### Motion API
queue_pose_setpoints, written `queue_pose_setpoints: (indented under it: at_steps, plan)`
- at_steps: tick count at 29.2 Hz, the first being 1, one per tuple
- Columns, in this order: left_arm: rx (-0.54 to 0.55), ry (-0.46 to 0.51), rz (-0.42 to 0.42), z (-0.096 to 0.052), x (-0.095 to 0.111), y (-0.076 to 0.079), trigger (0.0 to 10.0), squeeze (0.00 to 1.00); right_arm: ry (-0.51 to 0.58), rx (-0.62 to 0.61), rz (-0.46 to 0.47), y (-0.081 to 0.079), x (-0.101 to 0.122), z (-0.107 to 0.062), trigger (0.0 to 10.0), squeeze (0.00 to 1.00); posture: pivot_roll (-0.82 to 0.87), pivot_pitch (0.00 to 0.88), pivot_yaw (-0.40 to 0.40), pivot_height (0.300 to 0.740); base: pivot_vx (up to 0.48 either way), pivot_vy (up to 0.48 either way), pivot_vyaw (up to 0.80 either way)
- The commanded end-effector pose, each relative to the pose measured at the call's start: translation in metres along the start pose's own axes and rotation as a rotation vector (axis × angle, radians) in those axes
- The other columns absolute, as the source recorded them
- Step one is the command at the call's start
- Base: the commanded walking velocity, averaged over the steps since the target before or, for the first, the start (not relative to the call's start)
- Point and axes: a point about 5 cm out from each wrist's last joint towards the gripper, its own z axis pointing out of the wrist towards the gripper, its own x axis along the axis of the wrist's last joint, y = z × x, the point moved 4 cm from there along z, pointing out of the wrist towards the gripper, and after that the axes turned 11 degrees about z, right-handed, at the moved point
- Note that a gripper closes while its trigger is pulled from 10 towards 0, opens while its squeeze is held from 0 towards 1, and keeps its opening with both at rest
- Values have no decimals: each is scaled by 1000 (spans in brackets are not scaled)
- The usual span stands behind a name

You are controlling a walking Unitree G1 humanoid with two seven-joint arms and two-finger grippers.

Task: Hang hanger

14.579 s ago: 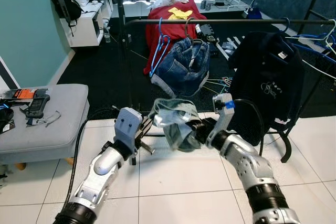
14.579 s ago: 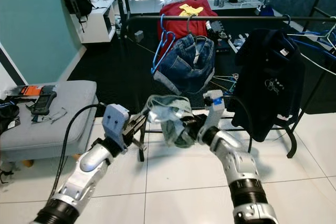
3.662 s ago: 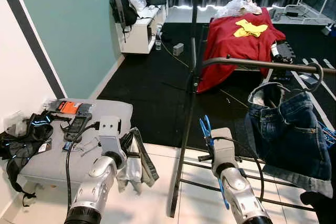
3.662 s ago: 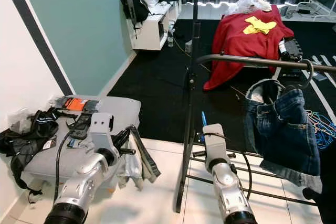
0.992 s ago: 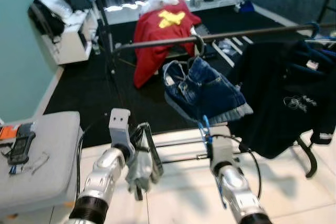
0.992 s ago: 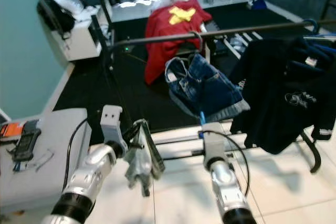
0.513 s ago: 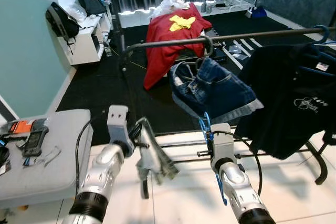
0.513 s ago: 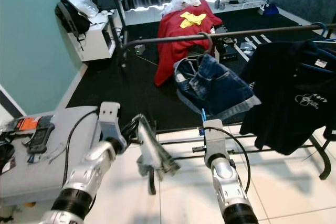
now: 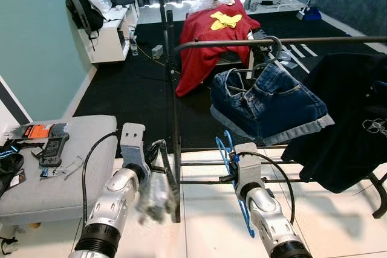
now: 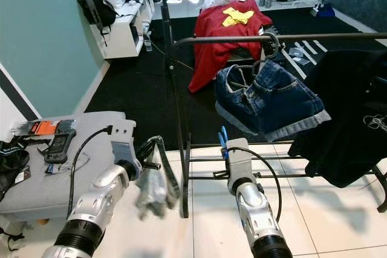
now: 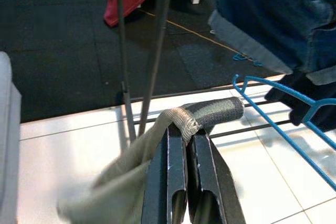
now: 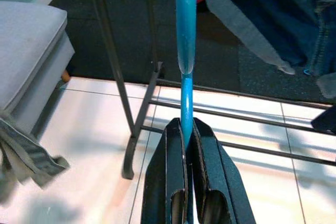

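White tile floor [image 9: 205, 209] beside black carpet [image 9: 127, 89]

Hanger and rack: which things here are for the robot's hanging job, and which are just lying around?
For the job:
blue hanger in the right claw
grey garment in the left claw
clothes rail

Just lying about:
red cloth
backpack
grey ottoman

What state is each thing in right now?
Left gripper: shut on garment, which dangles.
Right gripper: shut on blue hanger, not yet hung.
Jeans: hung on rail.
Black shirt: hung on rail.
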Motion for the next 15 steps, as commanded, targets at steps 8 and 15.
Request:
queue_pose_setpoints:
  at_steps: [8,15]
  plan:
    - [150,9,281,1,10,-48,10000,0,29,369,-118,-27,22,-22,10000,0,-91,19,73,740,0,0,0]
    - [-245,189,405,0,36,-15,10000,0,80,567,-118,-26,40,-47,10000,0,-85,13,83,740,0,0,0]
